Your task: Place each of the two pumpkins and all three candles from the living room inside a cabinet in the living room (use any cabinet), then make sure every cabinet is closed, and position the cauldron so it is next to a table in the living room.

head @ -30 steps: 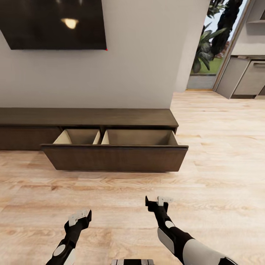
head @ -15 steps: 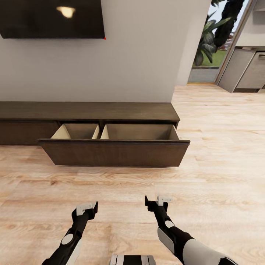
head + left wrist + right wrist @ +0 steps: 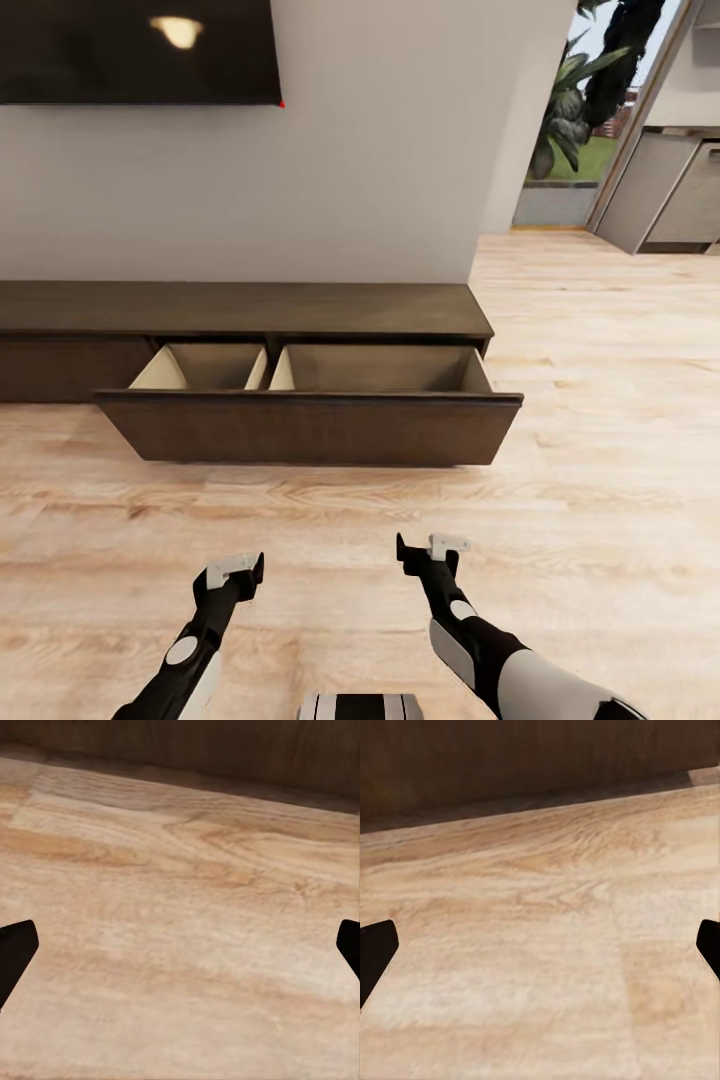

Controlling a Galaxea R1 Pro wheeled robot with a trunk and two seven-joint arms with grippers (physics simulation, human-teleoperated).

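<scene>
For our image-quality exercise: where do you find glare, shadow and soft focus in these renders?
Head view: a lamp's glare on the dark wall screen; shadow under the open cabinet front. Left wrist and right wrist views: floor grain soft, dark fingertips at the edges.

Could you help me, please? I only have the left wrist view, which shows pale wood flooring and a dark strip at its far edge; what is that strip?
Observer: It is the pulled-out front of the long, low dark-brown wood-grain cabinet against the wall.
Operator: Thank you. Is anything inside it?
Observer: Its two pale beige compartments look bare as far as the head view reaches; the near part is hidden behind the front.
Operator: And is the other tool carrying anything?
Observer: No, the right tool is open and empty over the wooden floor, like the left tool.
</scene>
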